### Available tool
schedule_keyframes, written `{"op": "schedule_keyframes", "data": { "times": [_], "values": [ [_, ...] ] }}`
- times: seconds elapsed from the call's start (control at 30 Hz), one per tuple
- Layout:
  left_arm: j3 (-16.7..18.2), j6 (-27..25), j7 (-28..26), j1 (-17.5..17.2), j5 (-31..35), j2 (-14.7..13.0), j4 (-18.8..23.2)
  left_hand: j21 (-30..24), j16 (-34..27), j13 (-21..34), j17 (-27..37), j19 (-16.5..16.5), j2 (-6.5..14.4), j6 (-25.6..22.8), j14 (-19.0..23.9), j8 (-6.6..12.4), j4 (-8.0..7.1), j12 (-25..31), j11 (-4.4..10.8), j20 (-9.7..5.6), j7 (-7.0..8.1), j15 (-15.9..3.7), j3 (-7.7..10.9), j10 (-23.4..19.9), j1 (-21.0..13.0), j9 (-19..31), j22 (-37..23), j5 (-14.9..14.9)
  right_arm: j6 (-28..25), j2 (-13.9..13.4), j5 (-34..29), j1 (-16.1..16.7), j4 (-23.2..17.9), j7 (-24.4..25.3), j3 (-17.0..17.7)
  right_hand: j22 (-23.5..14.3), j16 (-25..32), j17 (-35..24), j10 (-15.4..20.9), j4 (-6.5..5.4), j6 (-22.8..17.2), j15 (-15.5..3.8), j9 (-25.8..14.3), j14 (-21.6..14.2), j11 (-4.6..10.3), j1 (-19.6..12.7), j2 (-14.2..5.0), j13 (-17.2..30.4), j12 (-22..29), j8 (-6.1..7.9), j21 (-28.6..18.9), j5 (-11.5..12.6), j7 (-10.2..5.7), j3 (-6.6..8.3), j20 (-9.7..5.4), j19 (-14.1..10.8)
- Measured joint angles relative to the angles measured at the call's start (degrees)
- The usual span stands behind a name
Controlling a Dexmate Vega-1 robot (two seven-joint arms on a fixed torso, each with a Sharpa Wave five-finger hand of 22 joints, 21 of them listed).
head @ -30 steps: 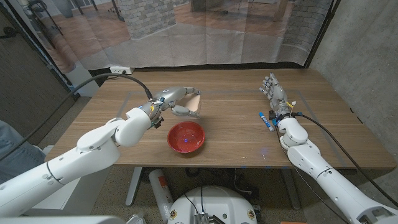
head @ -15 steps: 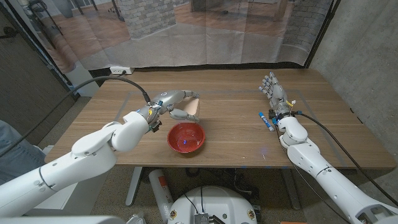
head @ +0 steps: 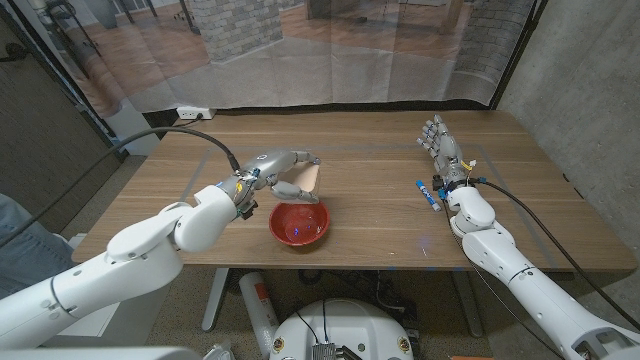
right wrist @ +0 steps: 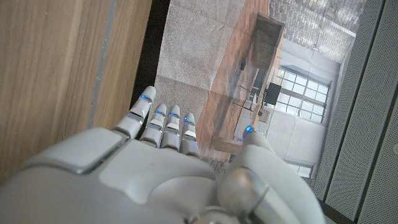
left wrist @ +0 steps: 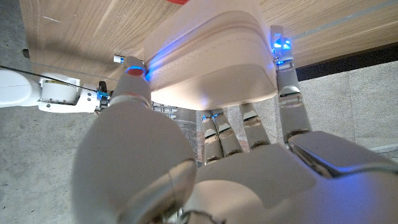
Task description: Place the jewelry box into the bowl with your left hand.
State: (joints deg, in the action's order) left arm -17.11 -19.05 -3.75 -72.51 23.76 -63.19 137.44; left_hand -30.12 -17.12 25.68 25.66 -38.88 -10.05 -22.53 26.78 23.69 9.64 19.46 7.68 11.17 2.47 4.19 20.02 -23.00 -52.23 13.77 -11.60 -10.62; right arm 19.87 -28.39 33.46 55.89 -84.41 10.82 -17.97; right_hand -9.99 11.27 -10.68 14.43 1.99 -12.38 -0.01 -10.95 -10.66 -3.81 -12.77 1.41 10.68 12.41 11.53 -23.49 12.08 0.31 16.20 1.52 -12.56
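My left hand (head: 280, 172) grips the pale pink jewelry box (head: 311, 178) and holds it in the air just above the far rim of the red bowl (head: 299, 221). In the left wrist view the cream, rounded jewelry box (left wrist: 208, 59) sits between the thumb and the fingers (left wrist: 290, 102) of my left hand (left wrist: 205, 168), with the wooden table behind it. My right hand (head: 441, 150) stands at the right side of the table with its fingers straight and apart, holding nothing. The right wrist view shows the palm of that right hand (right wrist: 161, 168).
A blue and white marker (head: 428, 195) lies on the table (head: 370, 160) just left of my right wrist. A black cable runs from the far left edge to my left arm. A clear curtain hangs behind the table's far edge.
My left hand has carried the jewelry box a little nearer and lower, toward the far rim of the bowl. The right hand has not moved.
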Motion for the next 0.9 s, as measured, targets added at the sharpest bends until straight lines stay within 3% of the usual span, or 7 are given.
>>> {"op": "schedule_keyframes", "data": {
  "times": [0.6, 0.9],
  "values": [
    [5.15, -3.43, -0.94, -7.71, 0.73, -2.00, 3.47, -0.44, 0.07, 0.39, 0.23, 0.00, 0.00, -0.30, 0.10, -0.03, 0.00, -0.07, -0.30, 0.00, 0.31, -0.08, 0.00, -0.31, 0.00, -0.09, 0.01, 0.16, -0.30, -0.72, 0.24, 0.79, -0.97, 0.01, 0.37, 0.00, 0.00, -0.01, 0.00, 0.00, 0.00, 0.00, 0.00, 0.01, 0.00, 0.00, 0.00, 0.00, 0.00, 0.00, 0.44, 0.00, 0.00, 0.00, -0.20, -0.20],
    [5.91, -4.47, -1.11, -9.58, 1.24, -2.00, 3.98, -0.81, 0.09, 0.48, 0.26, 0.00, 0.00, -0.29, 0.10, -0.08, 0.00, -0.34, -0.09, 0.00, 0.31, -0.08, 0.00, -0.52, 0.00, -0.05, 0.02, 0.17, -0.37, -0.96, 0.34, 1.07, -1.36, 0.01, 0.51, 0.00, 0.00, -0.01, 0.00, -0.01, 0.00, 0.00, 0.00, 0.01, 0.00, 0.00, 0.00, 0.00, 0.00, 0.00, 0.44, 0.00, 0.00, 0.00, -0.20, -0.20]
  ]
}}
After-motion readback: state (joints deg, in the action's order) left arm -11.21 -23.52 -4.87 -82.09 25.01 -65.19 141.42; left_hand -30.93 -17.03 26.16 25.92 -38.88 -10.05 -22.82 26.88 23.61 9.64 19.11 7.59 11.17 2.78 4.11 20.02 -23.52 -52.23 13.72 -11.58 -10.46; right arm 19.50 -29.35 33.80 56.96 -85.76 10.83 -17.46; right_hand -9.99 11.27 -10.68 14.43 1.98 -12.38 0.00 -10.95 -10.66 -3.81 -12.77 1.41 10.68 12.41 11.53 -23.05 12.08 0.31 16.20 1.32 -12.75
